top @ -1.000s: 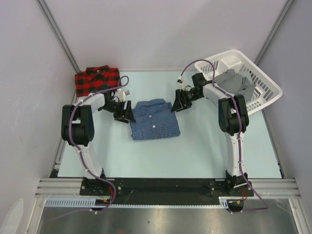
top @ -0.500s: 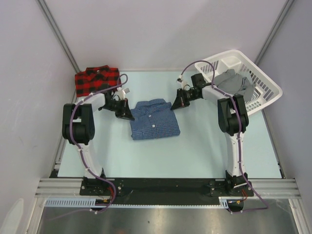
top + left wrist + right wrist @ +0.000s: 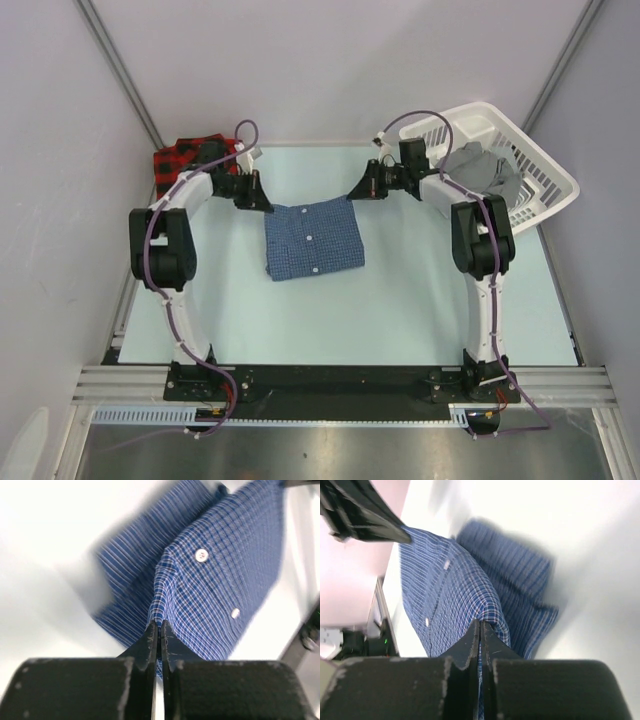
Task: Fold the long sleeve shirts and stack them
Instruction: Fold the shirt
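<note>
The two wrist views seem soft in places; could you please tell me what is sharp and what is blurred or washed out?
Left wrist: the blue check shirt is crisp by the left gripper, its far folded edge smeared, the table blown out white. Right wrist: the same, blur beyond the right gripper. Top external: evenly lit, sharp.

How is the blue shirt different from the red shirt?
The blue shirt has tiny checks and white buttons; the red shirt has big red-and-black squares. The blue shirt is in the middle of the table; the red shirt is in the far left corner. The left gripper and right gripper each pinch the blue shirt; nothing holds the red shirt. Both are checked cloth shirts.
</note>
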`<move>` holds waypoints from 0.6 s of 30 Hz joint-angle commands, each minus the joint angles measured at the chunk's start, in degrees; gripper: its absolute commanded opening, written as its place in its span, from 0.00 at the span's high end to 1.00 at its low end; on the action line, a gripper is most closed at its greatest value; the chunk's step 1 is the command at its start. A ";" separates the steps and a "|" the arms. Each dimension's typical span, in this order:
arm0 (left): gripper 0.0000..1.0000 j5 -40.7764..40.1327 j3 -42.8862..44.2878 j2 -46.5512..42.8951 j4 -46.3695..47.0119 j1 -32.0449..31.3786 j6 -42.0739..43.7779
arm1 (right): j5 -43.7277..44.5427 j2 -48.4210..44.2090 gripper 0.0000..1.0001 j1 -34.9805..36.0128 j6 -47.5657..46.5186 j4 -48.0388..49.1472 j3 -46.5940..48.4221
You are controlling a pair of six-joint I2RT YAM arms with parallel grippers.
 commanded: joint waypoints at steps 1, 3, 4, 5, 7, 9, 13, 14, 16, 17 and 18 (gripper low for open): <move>0.94 -3.11 4.11 5.82 6.29 0.64 -2.96 | 4.34 4.89 1.00 -0.02 3.64 10.29 4.86; 0.93 -3.81 5.69 7.32 8.48 0.64 -4.54 | 5.31 6.83 1.00 -0.46 4.69 11.44 6.36; 0.91 -4.94 6.22 8.11 8.67 0.64 -5.07 | 5.57 8.58 1.00 -0.55 5.04 12.23 6.97; 0.91 -5.56 7.53 9.86 8.76 0.64 -5.69 | 6.36 9.47 0.99 -0.55 5.48 12.41 7.50; 0.87 -6.88 8.59 11.36 8.76 0.64 -7.26 | 7.59 11.40 0.98 -0.46 4.96 11.80 9.00; 0.85 -7.59 9.30 12.60 8.94 0.64 -7.45 | 8.91 12.28 0.98 -0.29 4.61 11.27 9.53; 0.84 -10.05 9.30 13.74 8.41 0.64 -7.54 | 10.14 13.69 0.94 -0.29 4.96 11.18 9.35; 0.83 -10.66 9.12 14.00 7.98 0.64 -7.71 | 11.02 13.87 0.95 -0.29 4.79 10.92 9.35; 0.83 -11.63 8.77 14.09 7.53 0.64 -7.71 | 11.37 13.96 0.89 -0.20 4.52 10.04 10.05; 0.81 -12.42 8.77 14.09 7.01 0.64 -7.45 | 11.03 13.87 0.69 -0.11 4.61 9.43 10.40; 0.70 -12.51 9.03 13.92 6.92 0.64 -7.10 | 10.59 13.61 0.61 -0.28 4.43 8.12 10.67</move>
